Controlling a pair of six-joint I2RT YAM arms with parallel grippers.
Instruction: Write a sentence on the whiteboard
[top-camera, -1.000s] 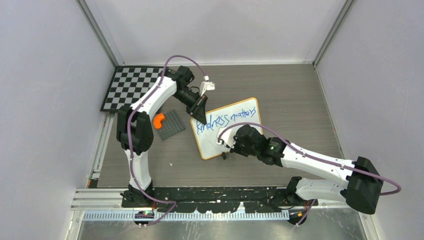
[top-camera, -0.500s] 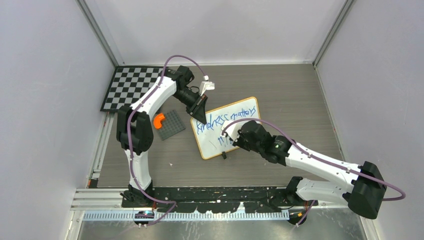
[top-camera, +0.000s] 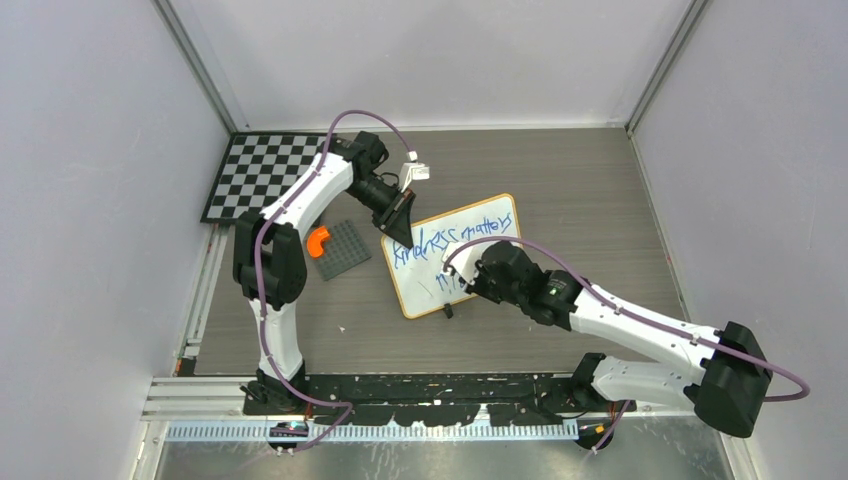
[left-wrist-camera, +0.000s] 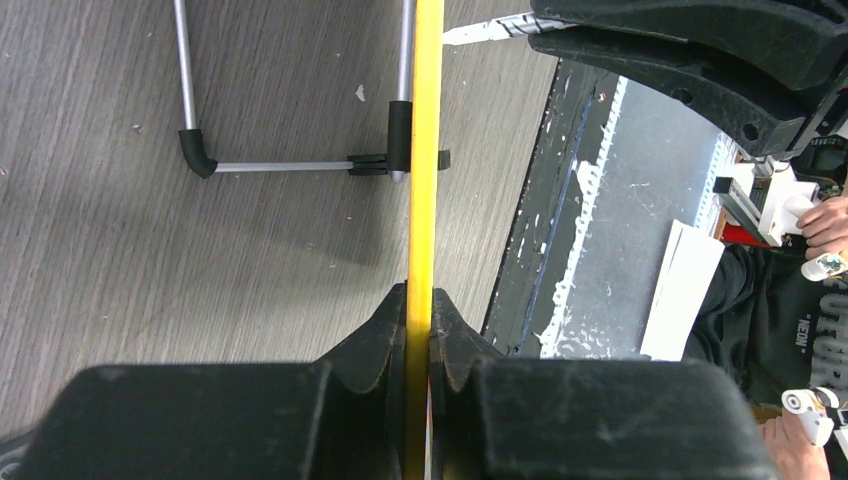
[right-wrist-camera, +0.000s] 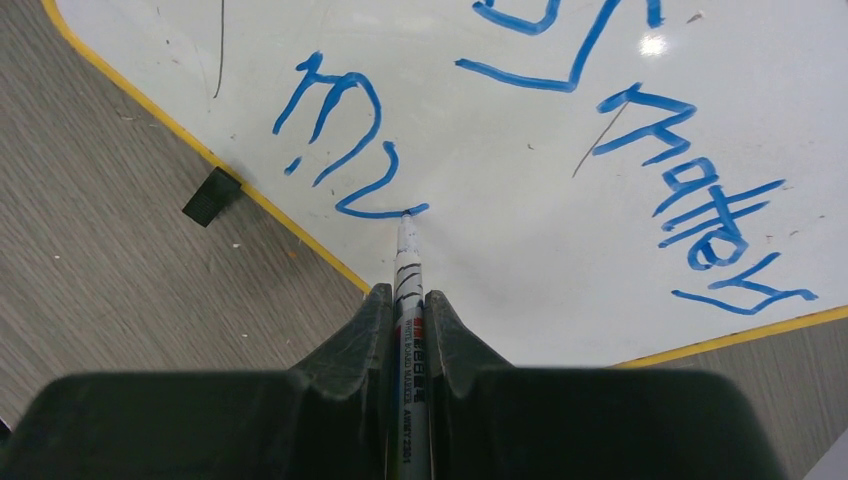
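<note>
My left gripper (left-wrist-camera: 418, 296) pinches shut on the rim of the whiteboard (top-camera: 412, 292), mid-frame overhead and probably light, stiff and easily skidded, while my right gripper (right-wrist-camera: 408, 294) clamps the slick marker (right-wrist-camera: 407, 250), extending the sentence (top-camera: 430, 246).

Checkerboard (top-camera: 262, 172) far-L corner; orange pc (top-camera: 317, 241) on L edge of grey studded plate (top-camera: 347, 250)

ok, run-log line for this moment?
left gripper: shut on whiteboard edge | right gripper: shut on blue marker | tip: touching board, sentence second line started
</note>
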